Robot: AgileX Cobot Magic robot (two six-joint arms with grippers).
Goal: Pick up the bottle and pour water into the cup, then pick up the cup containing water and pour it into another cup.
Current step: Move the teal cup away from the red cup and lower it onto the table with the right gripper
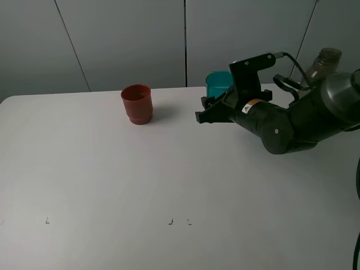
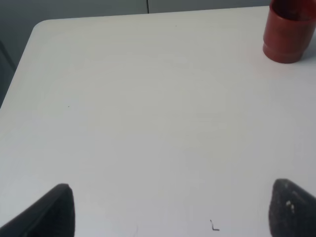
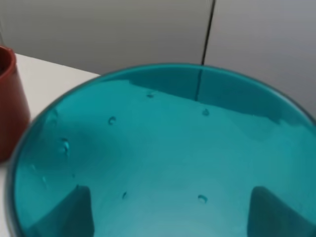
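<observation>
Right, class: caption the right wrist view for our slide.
Right gripper around the teal cup, droplets inside, red cup beside it.

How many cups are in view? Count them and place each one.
2. The red cup stands alone on the table's far side, left of centre. The teal cup sits between the right gripper fingers. None seems hidden.

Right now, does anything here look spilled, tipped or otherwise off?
Nothing stands out. The red cup stands upright on the white table, which shows no puddle. The right claw is around the teal cup, whose wall carries a few droplets. The bottle stands behind the arm.
</observation>
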